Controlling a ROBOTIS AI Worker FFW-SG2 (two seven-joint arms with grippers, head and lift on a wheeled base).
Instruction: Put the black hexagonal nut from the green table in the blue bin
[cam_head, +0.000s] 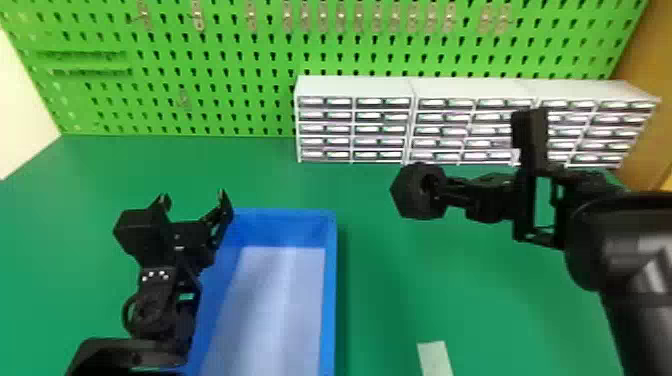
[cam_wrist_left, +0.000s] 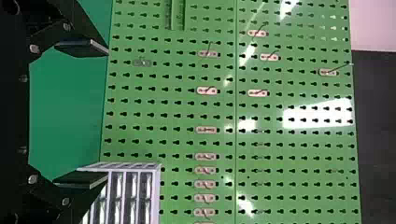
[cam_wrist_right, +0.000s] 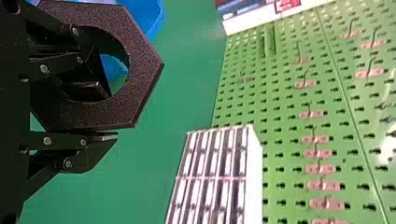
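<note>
Blue rectangular bin: near end cut off by head view's bottom edge, part of its left wall behind the left gripper. Black hexagonal nut: partly covered by the right gripper in right wrist view. White multi-drawer cabinets: partly hidden behind that gripper, head view; drawer contents too small to tell. Pale strip: cut off below.

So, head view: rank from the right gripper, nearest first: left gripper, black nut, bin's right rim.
1. Black nut: clamped in the right gripper.
2. Bin's right rim: left of the nut.
3. Left gripper: farther left, beyond that rim.
</note>
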